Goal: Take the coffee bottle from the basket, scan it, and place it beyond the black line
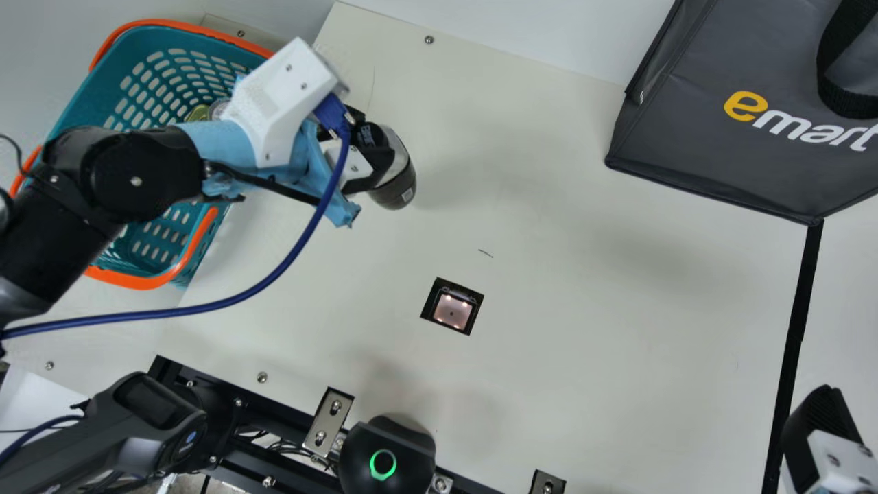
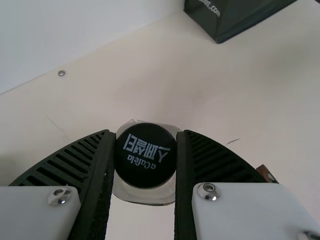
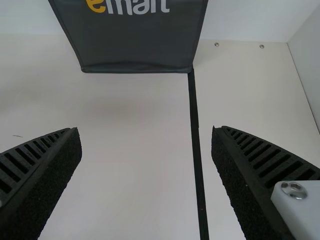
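Note:
My left gripper is shut on the black cap of the coffee bottle, just right of the teal basket with the orange rim. In the left wrist view the bottle's round cap sits between both ribbed fingers of my left gripper, its clear body showing beneath. At the lower right corner is part of my right gripper, by the black line. The right wrist view has my right gripper open, its fingers wide apart above the line and table, with nothing between them.
A lit scanner window is set into the table. The dark grey bag stands at the back right, at the far end of the line. A black device with a green ring is at the front edge. Some items lie in the basket.

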Motion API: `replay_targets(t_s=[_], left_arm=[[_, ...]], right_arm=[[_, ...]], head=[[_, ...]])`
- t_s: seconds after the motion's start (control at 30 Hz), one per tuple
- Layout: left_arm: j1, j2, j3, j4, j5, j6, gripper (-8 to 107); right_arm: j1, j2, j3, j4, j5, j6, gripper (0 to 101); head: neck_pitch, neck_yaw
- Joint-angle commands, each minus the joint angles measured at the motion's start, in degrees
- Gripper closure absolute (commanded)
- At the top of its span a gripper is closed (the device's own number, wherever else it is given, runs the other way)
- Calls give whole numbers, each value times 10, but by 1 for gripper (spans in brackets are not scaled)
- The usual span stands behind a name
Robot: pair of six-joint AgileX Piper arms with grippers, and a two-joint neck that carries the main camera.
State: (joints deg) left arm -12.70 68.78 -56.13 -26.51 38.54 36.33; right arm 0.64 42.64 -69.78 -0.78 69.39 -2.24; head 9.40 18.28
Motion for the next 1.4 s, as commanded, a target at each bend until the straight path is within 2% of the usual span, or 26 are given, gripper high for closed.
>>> replay_targets(t_s=[0.0, 1.37], left_arm=[[-13, 2, 0, 3, -3, -8, 89], [-107, 25, 22, 12, -24, -53, 89]], right_arm=[[0, 0, 0, 0, 0, 0, 10], [0, 0, 0, 0, 0, 0, 10]], head=[[-15, 1], [-15, 1]])
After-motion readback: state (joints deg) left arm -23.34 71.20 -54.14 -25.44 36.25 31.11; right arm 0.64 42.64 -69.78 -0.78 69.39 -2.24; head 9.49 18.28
